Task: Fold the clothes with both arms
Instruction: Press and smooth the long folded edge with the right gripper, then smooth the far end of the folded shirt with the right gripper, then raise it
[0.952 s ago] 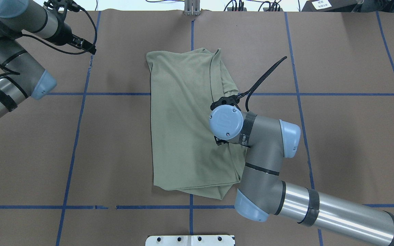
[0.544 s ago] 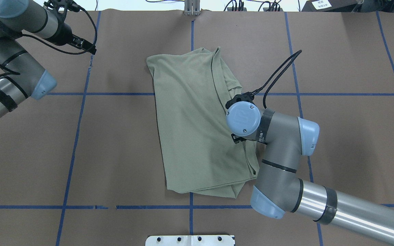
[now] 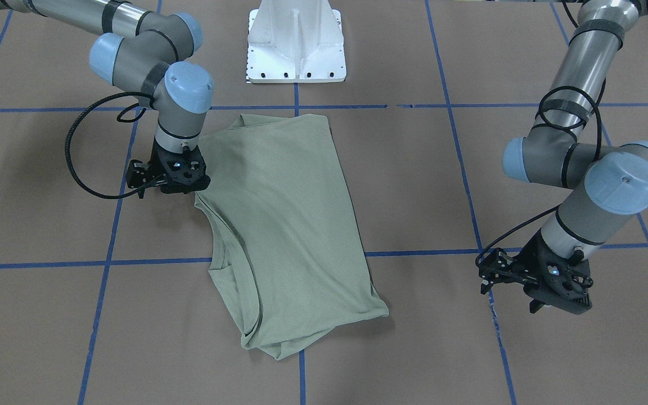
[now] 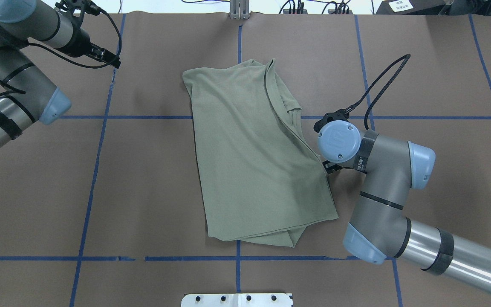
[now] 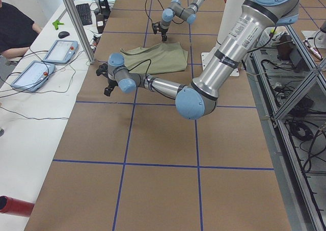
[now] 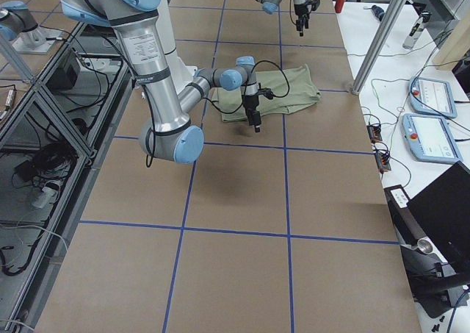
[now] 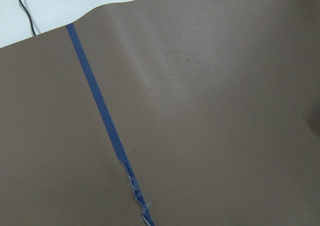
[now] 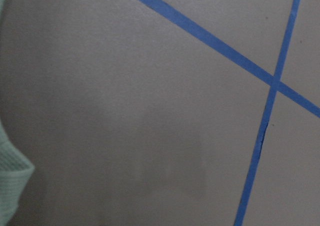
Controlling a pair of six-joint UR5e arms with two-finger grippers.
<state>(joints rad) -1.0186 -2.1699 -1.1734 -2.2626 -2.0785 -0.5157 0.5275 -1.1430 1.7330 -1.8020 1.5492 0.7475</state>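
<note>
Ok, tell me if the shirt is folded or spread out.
Folded. The shirt lies as a narrow panel, no sleeves sticking out, doubled layers showing at its edges.

Reads as a robotics lab: desk [image 4: 143, 192] papered brown, gridded with blue tape [image 4: 143, 117]; teach pendants [image 5: 60, 51], loose cables [image 5: 300, 131], possibly a laptop [image 6: 437, 215] alongside.

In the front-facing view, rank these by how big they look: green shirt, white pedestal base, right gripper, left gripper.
Green shirt, largest.
White pedestal base, cut off at the top.
Left gripper and right gripper: unranked; the left seems nearer the camera.
</note>
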